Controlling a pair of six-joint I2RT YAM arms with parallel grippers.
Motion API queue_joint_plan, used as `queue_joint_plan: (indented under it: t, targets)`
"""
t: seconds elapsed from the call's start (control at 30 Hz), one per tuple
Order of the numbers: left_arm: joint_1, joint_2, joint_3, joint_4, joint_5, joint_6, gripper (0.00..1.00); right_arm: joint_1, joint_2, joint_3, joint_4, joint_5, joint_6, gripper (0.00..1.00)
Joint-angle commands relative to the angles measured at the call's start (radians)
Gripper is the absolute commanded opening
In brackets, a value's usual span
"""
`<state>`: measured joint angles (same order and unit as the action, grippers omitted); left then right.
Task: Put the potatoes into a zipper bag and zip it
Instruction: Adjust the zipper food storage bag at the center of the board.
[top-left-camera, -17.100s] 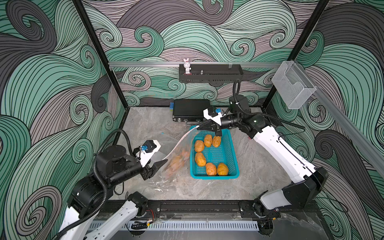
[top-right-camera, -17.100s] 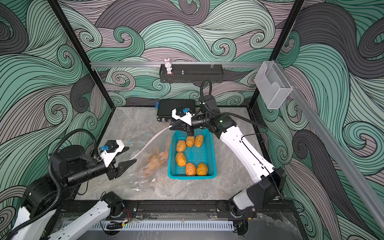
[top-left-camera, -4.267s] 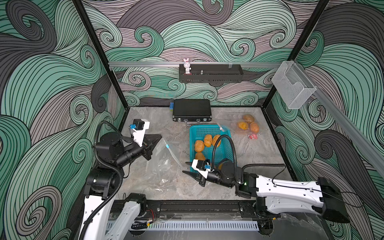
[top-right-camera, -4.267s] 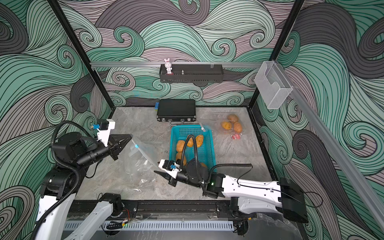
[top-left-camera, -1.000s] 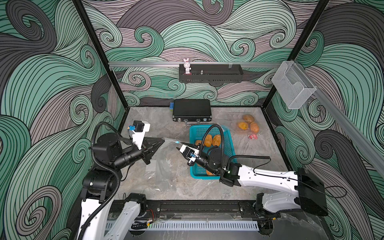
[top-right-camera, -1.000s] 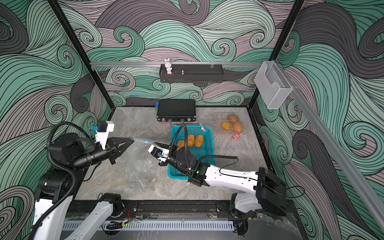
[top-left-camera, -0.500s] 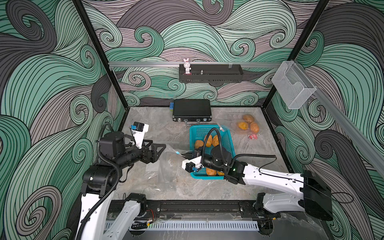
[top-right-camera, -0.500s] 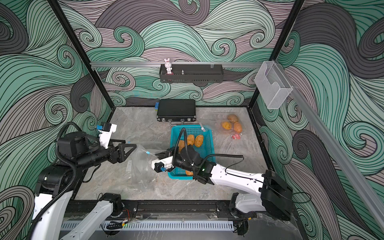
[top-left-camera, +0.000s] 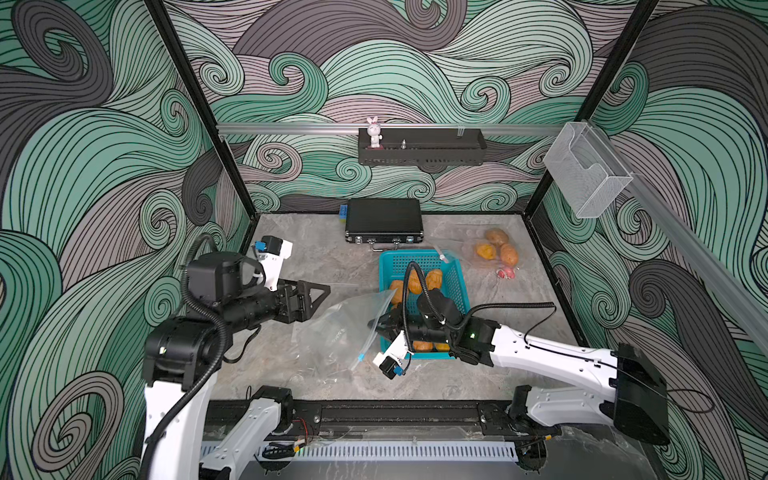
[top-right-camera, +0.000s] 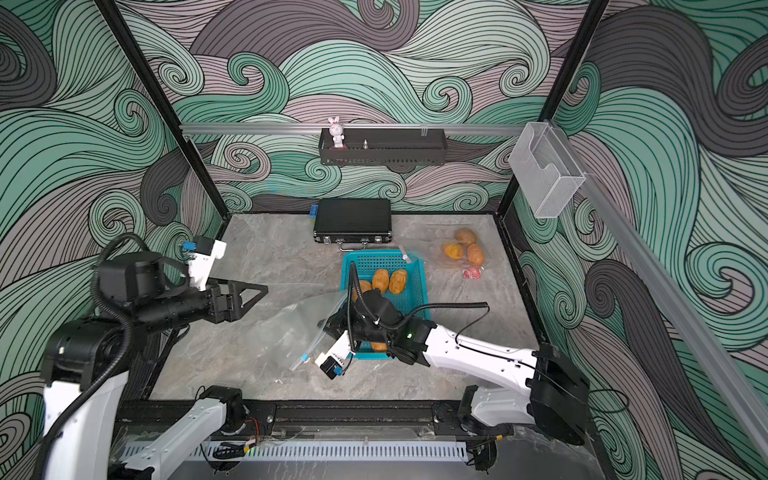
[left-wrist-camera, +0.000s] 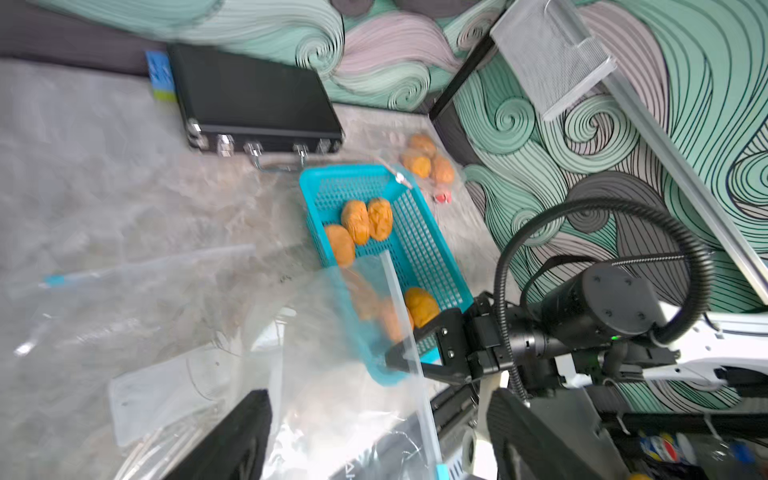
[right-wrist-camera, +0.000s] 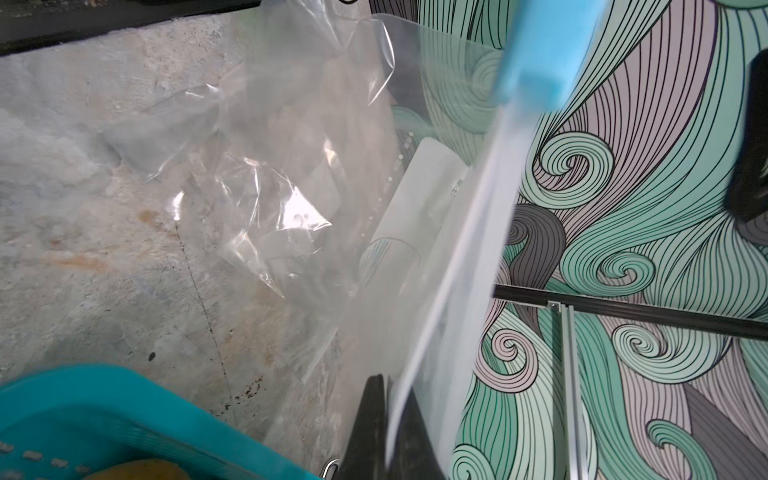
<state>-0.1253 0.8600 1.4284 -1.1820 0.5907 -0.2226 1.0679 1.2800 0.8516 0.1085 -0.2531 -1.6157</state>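
1. Now pinching the zip strip (right-wrist-camera: 457, 257) of the clear zipper bag (top-left-camera: 336, 328) with the right hand (top-left-camera: 379, 327), jaws together on it, beside the basket (top-left-camera: 419, 255).
2. Holding the left hand (top-left-camera: 318, 297) spread wide, close to the bag, toward the worktop's (top-left-camera: 316, 249) left edge.
3. Finding potatoes (top-left-camera: 432, 279) in the basket mid-worktop, three more in a second bag (top-left-camera: 461, 239) near the back right corner.

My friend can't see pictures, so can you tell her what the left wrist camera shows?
The right gripper pinches the zip edge of a clear zipper bag, holding it up beside a teal basket with orange potatoes inside. A black case sits farther back on the grey table.
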Motion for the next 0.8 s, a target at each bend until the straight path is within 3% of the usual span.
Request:
queue_joint_plan:
  t: [0.0, 0.27, 0.4, 0.53, 0.77]
  targets:
    - [-0.021, -0.048, -0.08, 0.032, 0.09, -0.051, 0.82, -0.004, 0.019, 0.053, -0.045, -0.082, -0.1, 0.0]
    - [-0.148, -0.08, -0.203, 0.123, 0.031, -0.128, 0.79, 0.034, 0.074, 0.131, -0.104, -0.092, -0.139, 0.0]
    - [-0.243, -0.037, -0.181, 0.102, -0.092, -0.109, 0.79, 0.029, 0.137, 0.24, -0.193, -0.115, -0.169, 0.0]
    - [-0.279, 0.018, -0.123, 0.03, -0.214, -0.06, 0.78, 0.026, 0.201, 0.357, -0.293, -0.116, -0.2, 0.0]
    - [-0.32, 0.054, -0.122, -0.004, -0.227, -0.027, 0.77, 0.017, 0.265, 0.448, -0.35, -0.109, -0.217, 0.0]
